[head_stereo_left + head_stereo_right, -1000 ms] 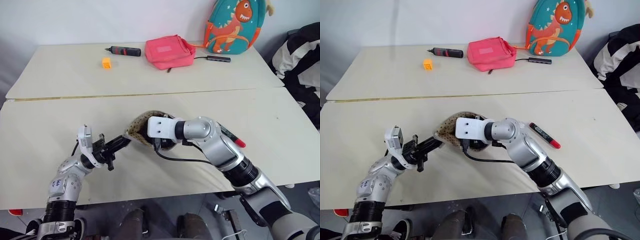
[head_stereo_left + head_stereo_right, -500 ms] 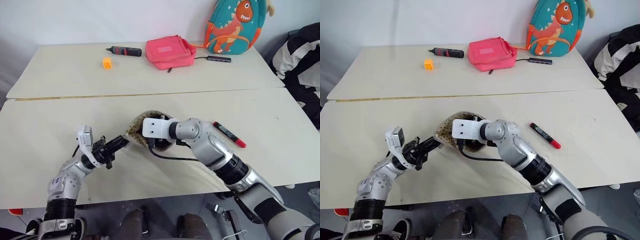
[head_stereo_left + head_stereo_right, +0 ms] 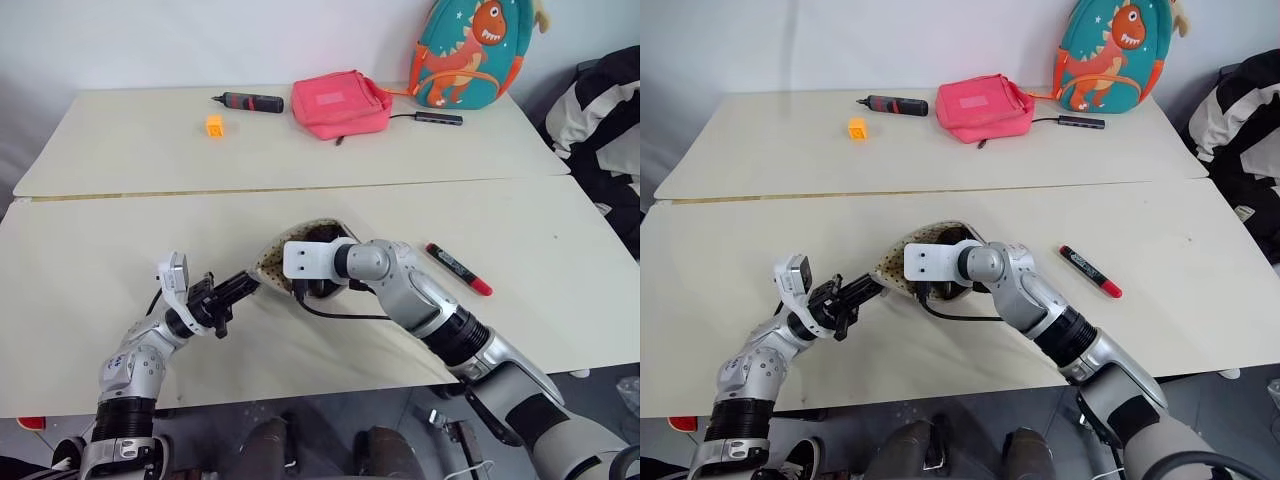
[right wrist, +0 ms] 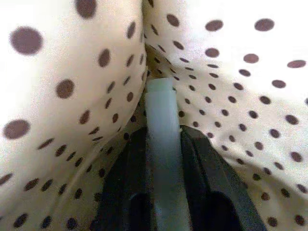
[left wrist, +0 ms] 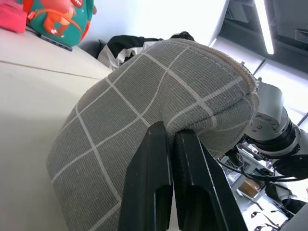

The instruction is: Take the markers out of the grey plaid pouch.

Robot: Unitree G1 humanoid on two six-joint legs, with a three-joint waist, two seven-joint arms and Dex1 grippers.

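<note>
Highlighter [image 4: 161, 144] between right pincer [image 4: 161, 139] fingers

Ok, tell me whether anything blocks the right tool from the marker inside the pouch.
Nothing visible does. The right tool sits inside the grey plaid fabric pouch, its black fingers either side of the pale green stick-shaped highlighter.

Table [image 3: 120, 240]: pouch [image 3: 270, 262], marker [image 3: 458, 268], pink bag [image 3: 338, 102].
</note>
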